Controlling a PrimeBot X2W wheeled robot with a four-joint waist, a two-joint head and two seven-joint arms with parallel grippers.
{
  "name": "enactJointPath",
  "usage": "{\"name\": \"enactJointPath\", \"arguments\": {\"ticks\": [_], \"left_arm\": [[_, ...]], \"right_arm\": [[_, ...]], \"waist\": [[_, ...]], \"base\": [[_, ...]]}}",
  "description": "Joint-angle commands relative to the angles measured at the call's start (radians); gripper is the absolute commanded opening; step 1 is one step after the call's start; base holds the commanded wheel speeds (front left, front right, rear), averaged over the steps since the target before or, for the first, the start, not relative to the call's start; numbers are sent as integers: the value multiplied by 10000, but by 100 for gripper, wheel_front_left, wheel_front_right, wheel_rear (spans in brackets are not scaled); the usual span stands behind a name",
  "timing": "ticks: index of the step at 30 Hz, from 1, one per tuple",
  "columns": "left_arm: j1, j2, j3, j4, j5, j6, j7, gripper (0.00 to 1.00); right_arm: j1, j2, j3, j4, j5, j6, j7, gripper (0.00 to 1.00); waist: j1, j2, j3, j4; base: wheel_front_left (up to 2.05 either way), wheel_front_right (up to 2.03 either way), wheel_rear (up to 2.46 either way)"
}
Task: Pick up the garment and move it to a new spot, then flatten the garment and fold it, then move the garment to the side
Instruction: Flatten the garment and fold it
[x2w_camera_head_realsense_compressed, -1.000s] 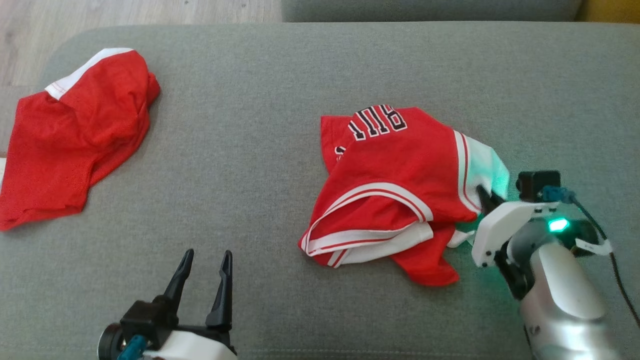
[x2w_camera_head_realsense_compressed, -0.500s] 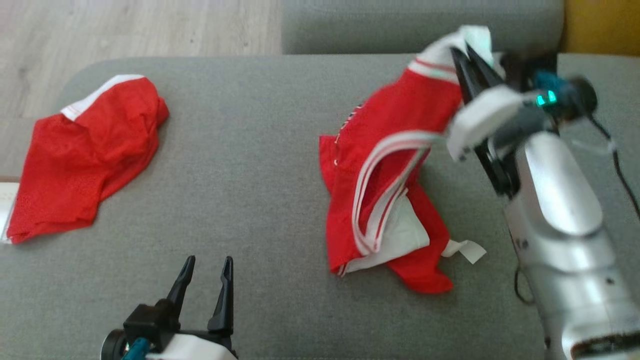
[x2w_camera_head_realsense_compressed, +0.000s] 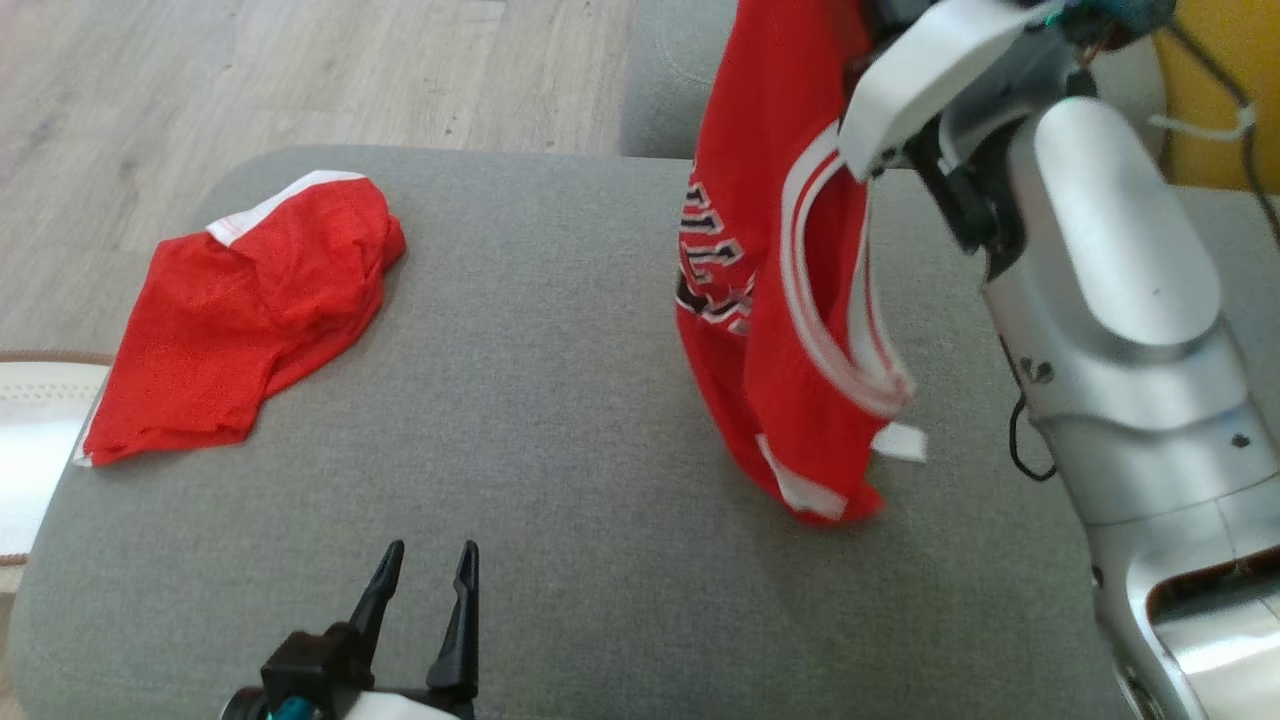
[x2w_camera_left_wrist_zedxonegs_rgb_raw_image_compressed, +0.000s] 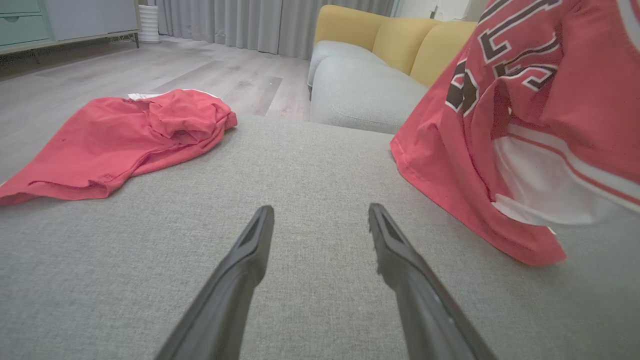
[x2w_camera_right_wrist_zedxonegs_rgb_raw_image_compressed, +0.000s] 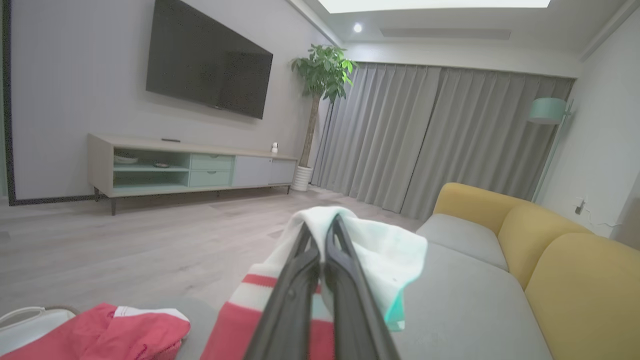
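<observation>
Head view: the red jersey (x2w_camera_head_realsense_compressed: 790, 300) hung at upper right above the grey cushion (x2w_camera_head_realsense_compressed: 540, 420). Left wrist view: the left gripper (x2w_camera_left_wrist_zedxonegs_rgb_raw_image_compressed: 321, 209) stood open, bottom centre. Right wrist view: the right gripper (x2w_camera_right_wrist_zedxonegs_rgb_raw_image_compressed: 321, 222), centre, was clamped on the jersey's white trim.

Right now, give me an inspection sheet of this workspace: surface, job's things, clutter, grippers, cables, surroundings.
Surface: grey cushion, smooth fabric.
Job's things: red jersey hangs from the right gripper, its lower end down at the cushion.
Clutter: second red garment lies crumpled at the cushion's left end.
Grippers: left gripper open, empty, low over the cushion; right gripper shut on the jersey's white edge.
Cables: dark cable loops beside the right arm.
Surroundings: wood floor, yellow sofa, wall television, potted plant, grey curtains.
</observation>
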Motion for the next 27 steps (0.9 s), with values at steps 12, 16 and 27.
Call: {"name": "enactJointPath", "arguments": {"ticks": [12,16,27], "left_arm": [[-198,-68,265,-347,-140,212,-122,100],[-146,-68,366,-428,-122,263,-122,100],[-139,-68,579,-584,-59,239,-122,100]], "right_arm": [[106,58,-4,-953,355,-7,460,0],[991,-570,194,-1294,642,-7,1073,0],[3294,-3137,-295,-1861,677,-7,3265,0]], "waist": [[0,0,-25,-69],[0,0,14,-302],[0,0,250,-1131]], "base": [[0,0,0],[0,0,0],[0,0,0]]}}
